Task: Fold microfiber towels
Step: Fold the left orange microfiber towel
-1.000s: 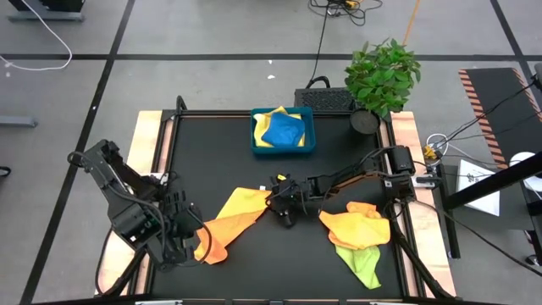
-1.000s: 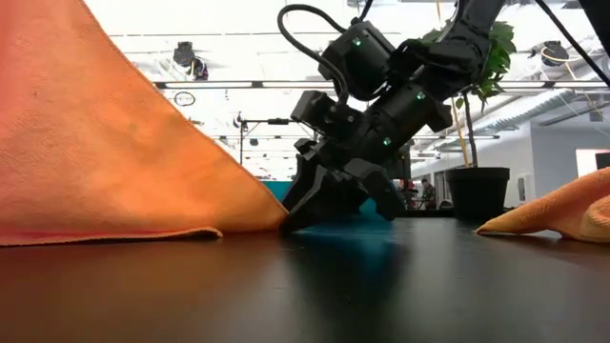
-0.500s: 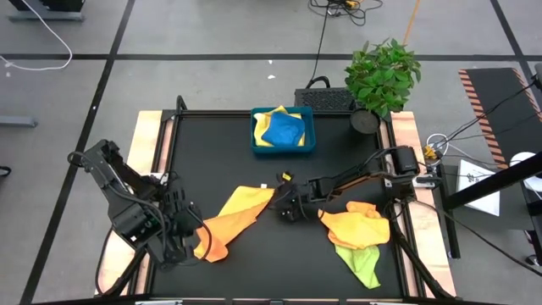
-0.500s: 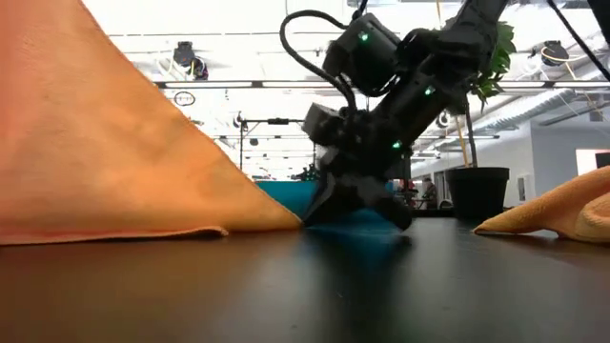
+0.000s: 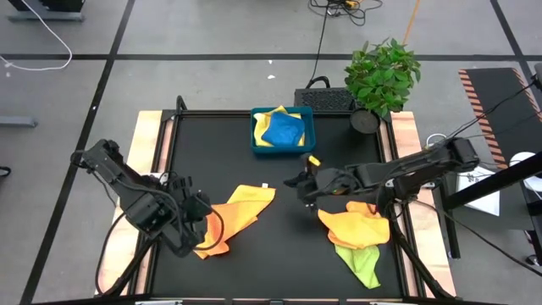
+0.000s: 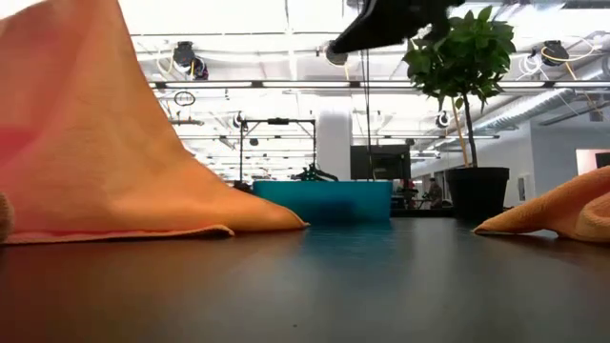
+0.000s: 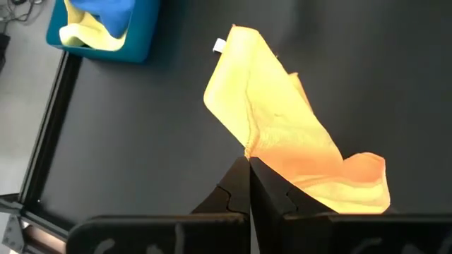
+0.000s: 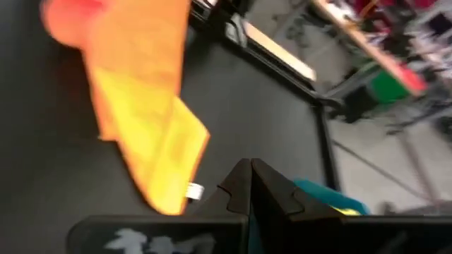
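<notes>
Towels lie in three places: an orange-yellow towel (image 5: 233,216) sprawls half-doubled near the desk's (image 5: 220,161) front left, a second orange one (image 5: 360,224) sits crumpled on a lime green one (image 5: 362,263) at the front right, and a blue towel (image 5: 284,129) rests on a pale yellow one in the tray (image 5: 284,149) at the back. The left tool (image 5: 196,233) has its fingers pressed together on the near edge of the orange-yellow towel, pinching a fold of cloth. The right tool (image 5: 303,185) hangs above the bare middle of the desk, fingers together and holding nothing.

The risk I see is a lopsided fold: with only one edge gripped and the far, tagged corner (image 7: 219,46) free, any pull by the left tool could drag the whole cloth instead of laying it flat. The thin pinch could also slip out. The right tool, if it comes down shut, would push the corner instead of catching it.
</notes>
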`<state>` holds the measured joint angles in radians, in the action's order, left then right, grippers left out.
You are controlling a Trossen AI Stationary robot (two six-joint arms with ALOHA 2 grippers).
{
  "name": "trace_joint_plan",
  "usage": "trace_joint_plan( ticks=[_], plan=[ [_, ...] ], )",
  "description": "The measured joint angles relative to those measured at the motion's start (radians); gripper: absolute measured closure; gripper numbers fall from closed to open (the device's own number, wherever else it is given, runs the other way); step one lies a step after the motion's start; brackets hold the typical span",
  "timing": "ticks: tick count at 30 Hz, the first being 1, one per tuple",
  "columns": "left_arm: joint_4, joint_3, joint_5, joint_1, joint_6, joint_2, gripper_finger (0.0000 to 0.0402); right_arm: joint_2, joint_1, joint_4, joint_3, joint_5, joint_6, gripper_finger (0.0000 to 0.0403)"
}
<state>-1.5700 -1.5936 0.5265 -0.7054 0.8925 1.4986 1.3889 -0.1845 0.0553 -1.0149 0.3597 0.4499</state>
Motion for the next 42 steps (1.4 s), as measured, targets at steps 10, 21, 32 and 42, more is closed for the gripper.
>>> trace_joint_plan(
  ticks=[10, 21, 32, 42],
  plan=[
    [0.009, 0.0, -0.036, 0.022, -0.016, 0.0, 0.0401, 0.115, 0.061, -0.084, 0.151, -0.238, -0.023, 0.0331],
    [0.034, 0.0, -0.043, 0.021, -0.034, 0.0, 0.04, 0.502, 0.14, -0.515, 0.188, -0.282, 0.094, 0.0216],
    [0.035, 0.0, -0.056, 0.021, -0.026, 0.0, 0.0398, 0.542, 0.174, -0.536, 0.157, -0.362, 0.097, 0.0229],
    [0.069, 0.0, -0.063, 0.021, -0.045, 0.0, 0.0396, 0.582, 0.207, -0.585, 0.156, -0.439, 0.043, 0.023]
  ],
)
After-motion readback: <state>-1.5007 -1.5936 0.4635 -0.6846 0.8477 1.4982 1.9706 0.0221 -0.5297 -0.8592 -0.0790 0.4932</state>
